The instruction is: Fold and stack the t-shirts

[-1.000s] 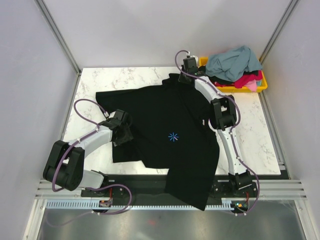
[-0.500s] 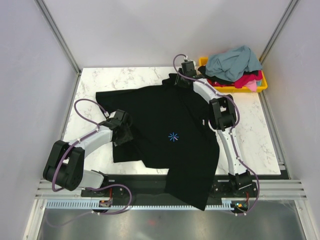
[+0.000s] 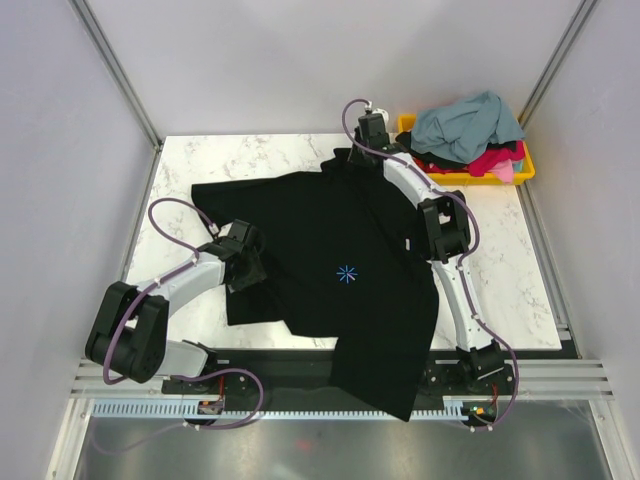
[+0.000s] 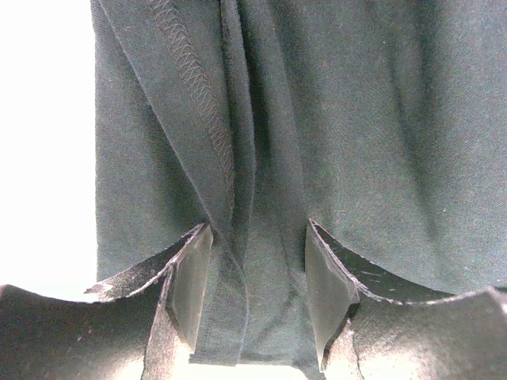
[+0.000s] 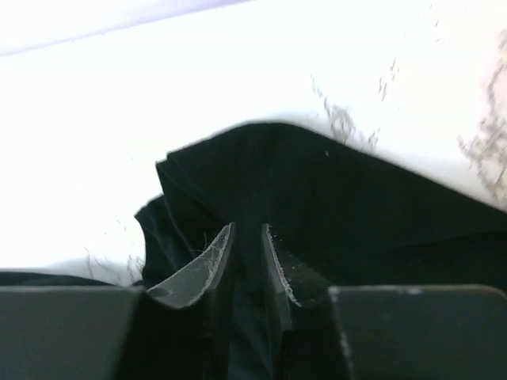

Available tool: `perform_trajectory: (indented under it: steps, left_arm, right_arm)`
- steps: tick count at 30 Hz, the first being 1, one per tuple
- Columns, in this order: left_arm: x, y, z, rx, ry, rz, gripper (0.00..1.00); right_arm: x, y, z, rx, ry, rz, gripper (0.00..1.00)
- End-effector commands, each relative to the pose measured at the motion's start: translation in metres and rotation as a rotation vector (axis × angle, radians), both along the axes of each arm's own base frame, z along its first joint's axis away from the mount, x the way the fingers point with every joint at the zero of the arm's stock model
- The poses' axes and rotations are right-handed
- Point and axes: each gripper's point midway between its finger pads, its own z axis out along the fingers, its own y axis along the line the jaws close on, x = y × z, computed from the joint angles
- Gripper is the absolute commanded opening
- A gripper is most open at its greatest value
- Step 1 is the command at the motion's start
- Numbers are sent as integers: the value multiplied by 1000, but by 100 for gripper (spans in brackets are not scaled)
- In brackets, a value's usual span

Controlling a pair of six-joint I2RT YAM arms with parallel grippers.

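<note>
On marble table (image 3: pixel 190 160), black t-shirt (image 3: pixel 340 240) overhanging near edge, both hands at its edges

Large t-shirt (image 3: pixel 340 270) spread across table (image 3: pixel 200 160) centre, near hem hanging over front edge between arm bases. Left gripper (image 3: pixel 243 262) at shirt's left edge, fold of cloth between jaws. Right gripper (image 3: pixel 362 150) at shirt's far edge. Bin (image 3: pixel 527 165) at far right corner, heap of other t-shirts (image 3: pixel 468 125) in it.
</note>
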Motion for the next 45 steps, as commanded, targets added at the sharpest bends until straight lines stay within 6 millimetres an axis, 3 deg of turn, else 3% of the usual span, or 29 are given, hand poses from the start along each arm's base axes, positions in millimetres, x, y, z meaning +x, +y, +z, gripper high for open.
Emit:
perform_trajectory:
  steps: [1,4,13,14,16,23,34,40,45]
  left_arm:
    - [-41,-4,-31,-31,161,14,57]
    - [-41,-4,-31,-30,162,11,57]
    - [-40,-5,-31,-25,161,7,57]
    - [-40,-6,-30,-26,160,7,57]
    - [-39,-6,-30,-25,158,5,57]
    - [-40,-6,-31,-21,158,2,57]
    - [-39,-7,-31,-20,161,0,56]
    - [-39,-8,-31,-19,162,-4,56]
    - [-38,-8,-31,-18,160,-4,56]
  right_arm:
    - [14,-5,16,-6,-56,-26,26]
    - [16,-8,11,-2,-48,-27,21]
    - [-11,-8,5,-46,9,10,41]
    - [-13,-8,11,-45,3,8,43]
    - [-18,-10,5,-48,24,2,44]
    - [-15,-5,-11,-29,47,4,44]
    - [3,4,-16,5,16,-1,44]
    - [-2,5,-29,-7,42,4,44]
    - [-5,4,-35,-26,52,6,35]
